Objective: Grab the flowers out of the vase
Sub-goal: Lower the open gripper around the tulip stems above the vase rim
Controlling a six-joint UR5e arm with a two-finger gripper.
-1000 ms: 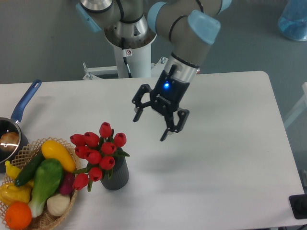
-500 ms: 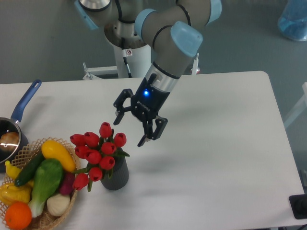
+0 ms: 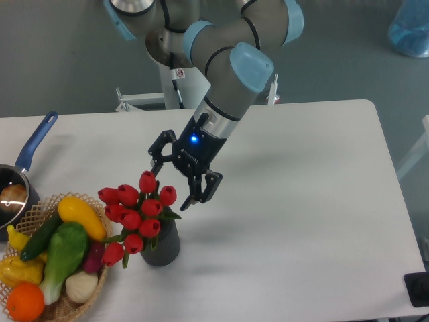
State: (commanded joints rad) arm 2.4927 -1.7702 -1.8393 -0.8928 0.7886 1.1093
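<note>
I see the gripper [image 3: 171, 184] with its fingers spread wide, nothing between them, hanging just above and to the right of the flowers [image 3: 137, 209]. One fingertip sits near the top tulip bud, the other just right of the upper right bud; I can't tell if either touches a bud. A blue light glows on the gripper body.

The flowers sit in the vase [image 3: 163, 245], red buds fanning out up and to the left, green leaves poking out at the rim. One low bud droops left toward the basket [image 3: 67, 306]. The vase stands upright on the white table [image 3: 301, 221], front left area, just beside the basket.

Basket holds produce: a yellow squash [image 3: 80, 216], a green vegetable [image 3: 64, 258], a dark green cucumber-like piece [image 3: 39, 237], an orange [image 3: 25, 301], a pale garlic-like bulb [image 3: 82, 286], a red-purple item [image 3: 95, 257], more yellow pieces on its left side.

Blue-handled saucepan [image 3: 15, 181] at the left edge, partly behind the basket, something pale inside, can't identify it.

The arm [image 3: 231, 80] comes down from the base at top centre, angled toward the flowers. A blue translucent object [image 3: 410, 27] sits at the top right corner, off the table.
</note>
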